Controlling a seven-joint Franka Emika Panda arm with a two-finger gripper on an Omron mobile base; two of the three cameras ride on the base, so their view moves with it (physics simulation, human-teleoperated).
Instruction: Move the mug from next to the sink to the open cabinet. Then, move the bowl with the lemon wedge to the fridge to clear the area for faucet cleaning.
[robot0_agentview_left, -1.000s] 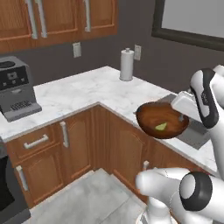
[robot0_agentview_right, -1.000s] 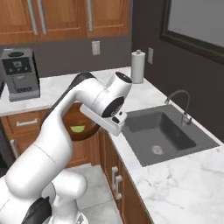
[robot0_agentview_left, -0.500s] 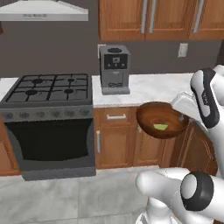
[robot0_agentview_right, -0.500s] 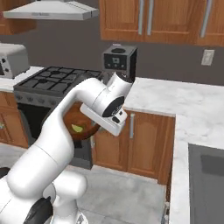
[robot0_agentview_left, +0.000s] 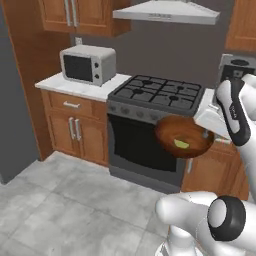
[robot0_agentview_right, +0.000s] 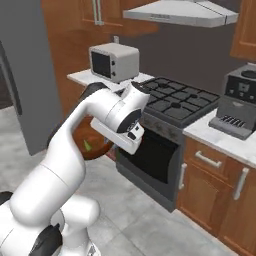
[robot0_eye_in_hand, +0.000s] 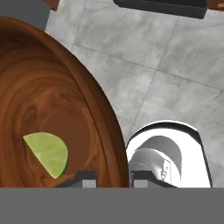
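Bowl (robot0_eye_in_hand: 57, 118), reddish-brown wood, glossy: fills the left half of the hand view, held in the air above the grey tiled floor (robot0_eye_in_hand: 175, 74); its rim runs between the two finger tips at the bottom edge. In the left base view it hangs at centre right, in front of the oven door.
Gripper (robot0_eye_in_hand: 110, 177): narrow, clamped on the bowl's rim, one tip inside the wall and one outside.
Lemon wedge (robot0_eye_in_hand: 48, 153), green: lies flat on the bowl's inner floor, lower left of the hand view, just up-left of the inside finger tip.
Stove (robot0_agentview_left: 157, 95), black gas hob over a dark oven: centre of the left base view, behind the bowl.
Microwave (robot0_agentview_left: 87, 64), grey: on the white tabletop (robot0_agentview_left: 75, 85), upper left, beside the stove.
Coffee machine (robot0_agentview_right: 239, 102): right edge of the right base view, on the tabletop.
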